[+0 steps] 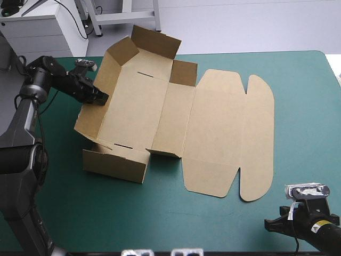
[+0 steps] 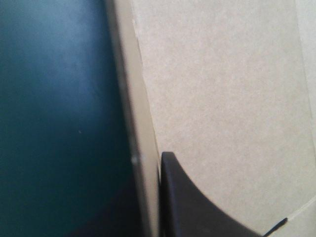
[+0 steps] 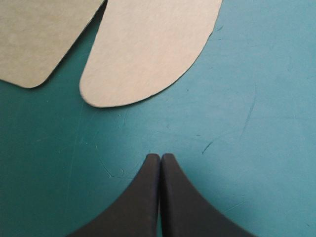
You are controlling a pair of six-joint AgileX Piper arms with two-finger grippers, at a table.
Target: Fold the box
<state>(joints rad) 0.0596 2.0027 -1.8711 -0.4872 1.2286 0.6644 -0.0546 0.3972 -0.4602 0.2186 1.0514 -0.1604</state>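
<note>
Left gripper (image 1: pixel 101 99) first: it is pinching the box (image 1: pixel 160 106) by its long left wall (image 1: pixel 98 120), the sheet caught between the fingers; in its own wrist view one black finger (image 2: pixel 197 207) lies flat on the inner face of the board, the wall's top edge runs just beside it, and the other finger is hidden behind the sheet on the teal-green side; that wall stands raised and leans outward toward the table's left edge.

Moving out, the box sits left of the table's middle; the end walls (image 1: pixel 114 165) at the near and far ends of the tray stand up too; the lid (image 1: pixel 218 133) lies flat on the cover (image 1: pixel 298 106), spread toward the right, its rounded flap (image 1: pixel 258 138) outermost.

Over to the right gripper (image 3: pixel 160 157): fingers pressed together, tips meeting in one point, gripping nothing; it sits near the table's near right corner, well apart from the tray; bare cover under it, and ahead of it the rounded end of the flap (image 3: pixel 148 49), not touched.
</note>
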